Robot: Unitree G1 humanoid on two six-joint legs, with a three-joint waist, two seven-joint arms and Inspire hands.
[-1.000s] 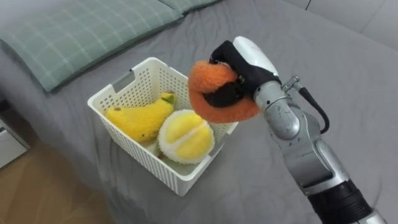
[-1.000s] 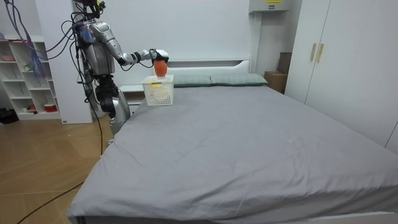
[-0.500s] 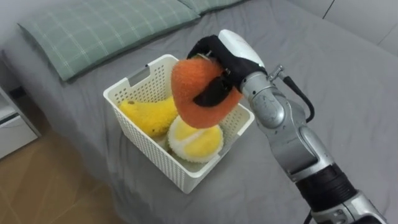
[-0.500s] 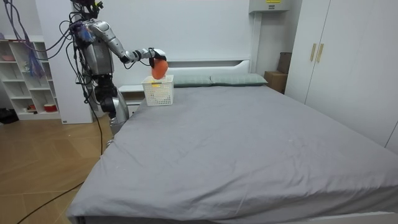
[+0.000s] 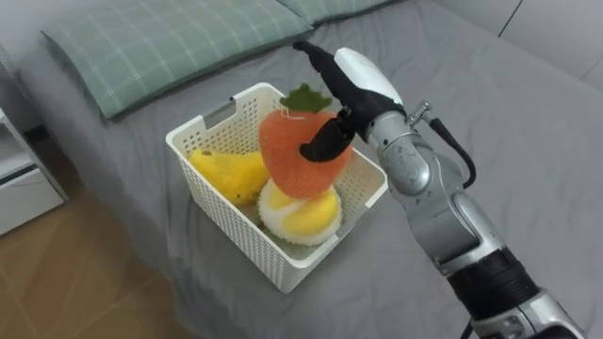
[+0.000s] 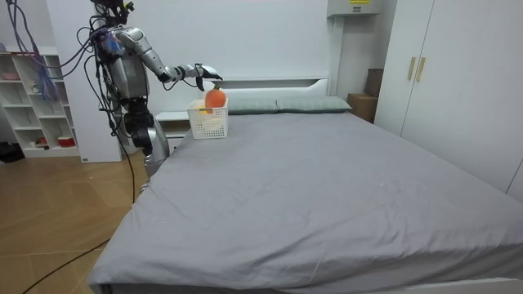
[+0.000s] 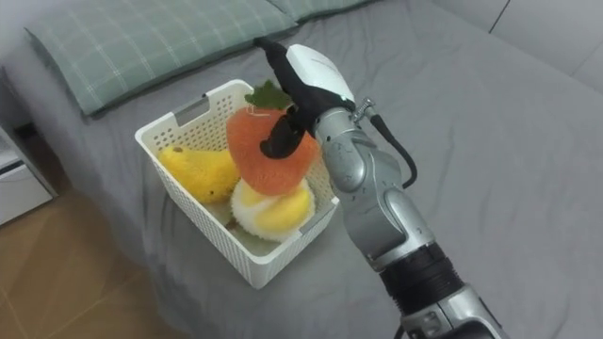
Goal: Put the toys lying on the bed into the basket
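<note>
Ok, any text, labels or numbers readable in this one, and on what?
No readable text.
Yellow mark on the wall box: too small to read.
Basket, orange toy, right hand: no print visible.

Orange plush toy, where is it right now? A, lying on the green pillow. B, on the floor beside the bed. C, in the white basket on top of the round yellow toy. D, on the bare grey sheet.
C: the orange plush toy stands in the white basket on the round yellow toy, with the open right hand just beside it.
</note>
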